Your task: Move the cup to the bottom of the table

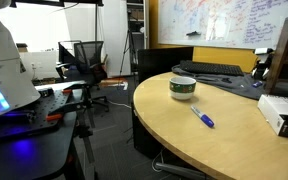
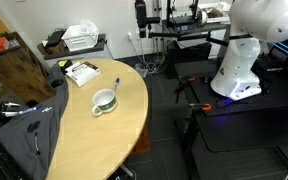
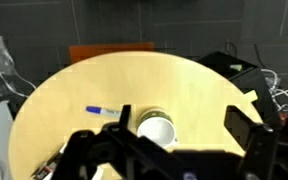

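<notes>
The cup [image 1: 183,88] is short and white with a dark green band. It stands upright on the light tan wood table [image 1: 234,135], and both exterior views show it [image 2: 105,100]. In the wrist view the cup [image 3: 156,128] lies far below, close to the left finger of my gripper [image 3: 181,125]. The gripper is open and empty, well above the table [image 3: 174,80]. The gripper does not show in either exterior view.
A blue pen [image 1: 202,118] lies on the table beside the cup [image 2: 116,84]. A white box [image 1: 280,112] sits at one table edge [image 2: 82,72]. Also on the table are a keyboard [image 1: 210,68] and a dark cloth [image 2: 24,125]. An office chair [image 1: 84,58] stands beyond the table.
</notes>
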`<state>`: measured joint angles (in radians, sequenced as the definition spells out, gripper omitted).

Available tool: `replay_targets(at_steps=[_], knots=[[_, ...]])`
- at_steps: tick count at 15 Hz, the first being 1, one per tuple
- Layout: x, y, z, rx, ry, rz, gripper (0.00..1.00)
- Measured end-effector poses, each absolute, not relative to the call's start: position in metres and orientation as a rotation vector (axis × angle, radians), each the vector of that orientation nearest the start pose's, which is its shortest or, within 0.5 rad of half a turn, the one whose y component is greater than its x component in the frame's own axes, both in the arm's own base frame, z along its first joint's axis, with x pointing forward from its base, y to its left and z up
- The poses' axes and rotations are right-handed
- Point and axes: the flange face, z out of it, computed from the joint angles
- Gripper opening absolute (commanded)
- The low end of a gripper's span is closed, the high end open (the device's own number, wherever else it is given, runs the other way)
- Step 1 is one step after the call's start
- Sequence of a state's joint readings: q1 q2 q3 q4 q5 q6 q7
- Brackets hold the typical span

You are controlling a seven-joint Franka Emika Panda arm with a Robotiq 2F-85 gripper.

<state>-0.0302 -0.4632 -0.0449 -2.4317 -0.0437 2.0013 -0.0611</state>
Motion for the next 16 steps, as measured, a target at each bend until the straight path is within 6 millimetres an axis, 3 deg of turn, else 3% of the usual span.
replay_targets(at_steps=[3,5,11,16], knots=[[0.458,-0.037,0.461,-3.205,-0.131,-0.18,1.0],[0.493,-0.035,0.441,-3.204,-0.244,-0.16,1.0],[0.586,-0.038,0.345,-3.147,-0.667,0.011,1.0],[0.626,-0.054,0.264,-3.087,-0.781,0.136,1.0]])
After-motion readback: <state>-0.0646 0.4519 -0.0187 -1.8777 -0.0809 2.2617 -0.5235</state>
